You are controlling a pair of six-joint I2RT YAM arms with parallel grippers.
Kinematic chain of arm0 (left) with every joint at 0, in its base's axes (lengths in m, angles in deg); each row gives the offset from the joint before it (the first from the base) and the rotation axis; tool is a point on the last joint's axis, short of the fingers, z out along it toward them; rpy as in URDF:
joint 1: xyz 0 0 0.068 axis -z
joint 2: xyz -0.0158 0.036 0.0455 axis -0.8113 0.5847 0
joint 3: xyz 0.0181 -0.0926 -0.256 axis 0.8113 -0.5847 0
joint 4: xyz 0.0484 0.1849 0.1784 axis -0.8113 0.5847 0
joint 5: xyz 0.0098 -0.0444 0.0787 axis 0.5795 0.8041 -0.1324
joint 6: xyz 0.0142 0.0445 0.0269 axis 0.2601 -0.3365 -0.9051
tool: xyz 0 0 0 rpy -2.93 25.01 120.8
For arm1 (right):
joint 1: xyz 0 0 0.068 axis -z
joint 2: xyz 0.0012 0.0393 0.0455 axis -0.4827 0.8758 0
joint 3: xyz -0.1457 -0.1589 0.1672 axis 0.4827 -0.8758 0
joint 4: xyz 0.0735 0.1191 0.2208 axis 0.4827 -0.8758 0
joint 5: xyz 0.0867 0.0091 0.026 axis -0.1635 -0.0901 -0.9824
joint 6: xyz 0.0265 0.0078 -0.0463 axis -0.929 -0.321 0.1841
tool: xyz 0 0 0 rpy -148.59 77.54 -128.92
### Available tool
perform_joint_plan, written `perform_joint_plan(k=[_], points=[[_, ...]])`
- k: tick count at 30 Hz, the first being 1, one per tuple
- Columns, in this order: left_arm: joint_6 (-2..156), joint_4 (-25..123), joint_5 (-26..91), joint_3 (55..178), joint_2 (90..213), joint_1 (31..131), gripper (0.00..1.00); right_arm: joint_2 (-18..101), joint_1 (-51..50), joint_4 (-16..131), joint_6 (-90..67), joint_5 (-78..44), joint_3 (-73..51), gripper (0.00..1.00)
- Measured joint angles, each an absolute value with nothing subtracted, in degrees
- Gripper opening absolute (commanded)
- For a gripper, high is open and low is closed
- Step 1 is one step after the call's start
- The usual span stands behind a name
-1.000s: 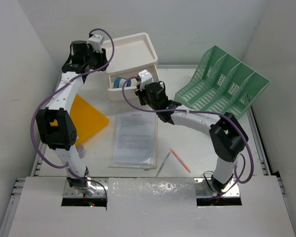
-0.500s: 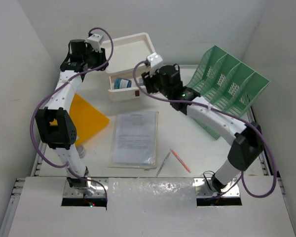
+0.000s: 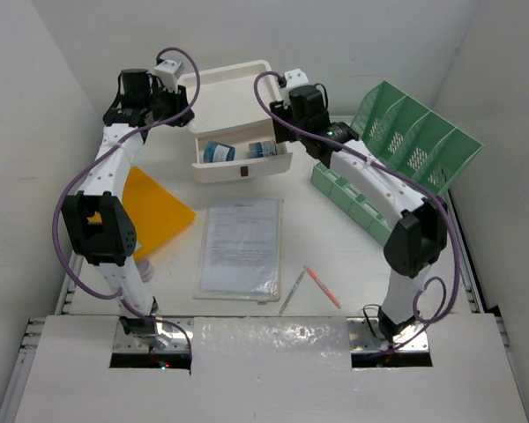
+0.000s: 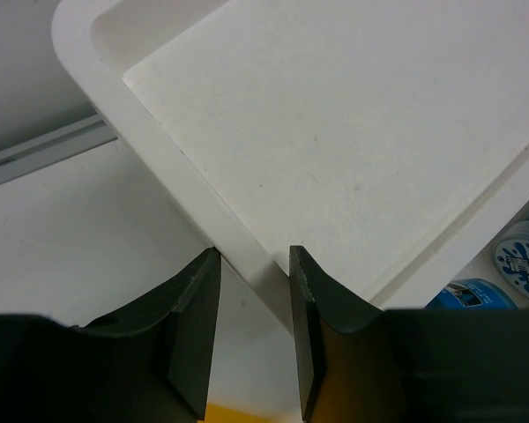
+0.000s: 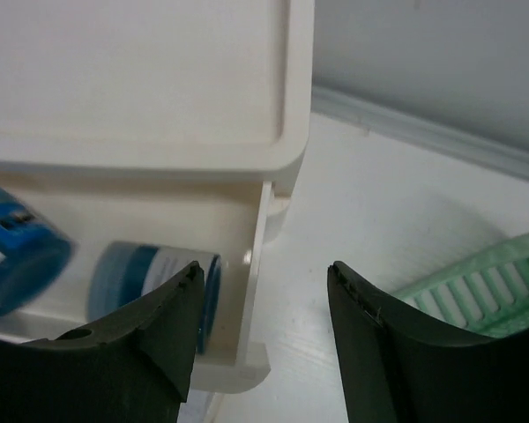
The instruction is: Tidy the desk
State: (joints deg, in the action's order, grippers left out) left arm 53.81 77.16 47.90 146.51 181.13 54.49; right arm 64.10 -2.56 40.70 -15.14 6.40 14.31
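The white desk (image 3: 335, 256) carries a white drawer box (image 3: 234, 92) at the back. Its top drawer (image 3: 242, 167) stands pulled out, with two blue tubs lying inside. My left gripper (image 3: 181, 104) (image 4: 253, 256) is shut on the box's left rim (image 4: 159, 167), one finger on each side. My right gripper (image 3: 286, 119) (image 5: 264, 269) hangs open above the drawer's right end. It holds nothing, and the nearer tub (image 5: 150, 278) lies just left of its left finger.
A green mesh file rack (image 3: 397, 150) (image 5: 476, 282) stands at the back right, close to my right arm. An orange folder (image 3: 159, 211) lies at the left and a sleeved paper sheet (image 3: 240, 245) in the middle. Two pens (image 3: 322, 286) (image 3: 291, 293) lie to its right.
My right gripper has opened and moved back and to the right, away from the drawer. A second blue tub now shows in the drawer. The left arm has not moved.
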Motion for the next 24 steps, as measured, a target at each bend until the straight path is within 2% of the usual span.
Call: perform_joint_plan(k=[4, 9, 13, 14, 18, 24], points=[[53.81, 78.3, 47.88, 148.2, 182.22, 54.47, 0.0, 69.33, -2.01, 36.09, -17.0, 5.09, 14.09, 0.53], [54.05, 80.2, 47.72, 152.02, 184.85, 54.25, 0.0, 70.99, -1.99, 34.86, -18.22, 4.8, 14.05, 0.42], [54.2, 82.01, 47.7, 154.67, 186.46, 54.25, 0.0, 71.49, -1.86, 34.91, -18.94, 4.89, 14.07, 0.26], [54.31, 82.25, 47.72, 155.3, 186.9, 54.21, 0.0, 71.75, -1.86, 34.86, -19.07, 4.94, 14.11, 0.18], [54.53, 83.06, 47.81, 157.22, 188.17, 54.19, 0.0, 73.48, -1.95, 34.42, -20.08, 4.76, 15.67, 0.0], [54.03, 84.39, 48.07, 158.56, 188.8, 54.17, 0.0, 74.05, -1.53, 33.09, -20.34, 5.37, 17.02, 0.0]])
